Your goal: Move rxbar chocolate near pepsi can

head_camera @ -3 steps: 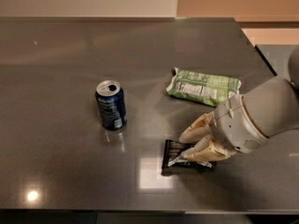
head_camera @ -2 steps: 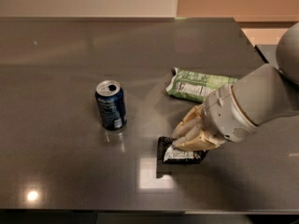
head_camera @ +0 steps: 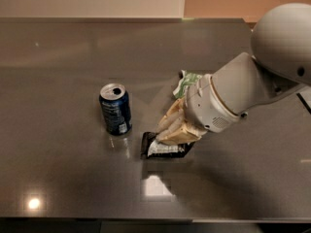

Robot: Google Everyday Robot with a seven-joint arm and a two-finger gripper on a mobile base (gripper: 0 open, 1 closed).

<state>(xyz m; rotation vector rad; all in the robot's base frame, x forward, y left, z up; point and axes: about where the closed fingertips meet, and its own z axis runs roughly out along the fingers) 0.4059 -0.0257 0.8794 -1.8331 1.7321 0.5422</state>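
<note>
Though well in from the left edge of the desk (head_camera: 58, 169), standing upright as the target: smooth blue metal can (head_camera: 115, 109), silver top. Just right of it, nearer the front edge, not touching: flat glossy black snack bar (head_camera: 163, 149), long axis running left to right. Pinched near its middle from above by the pale fingers (head_camera: 175, 125) of the gripper (head_camera: 169, 136). Behind, half hidden: crinkled green-and-white bag (head_camera: 187, 79). Probably needs only a short slide left.
</note>
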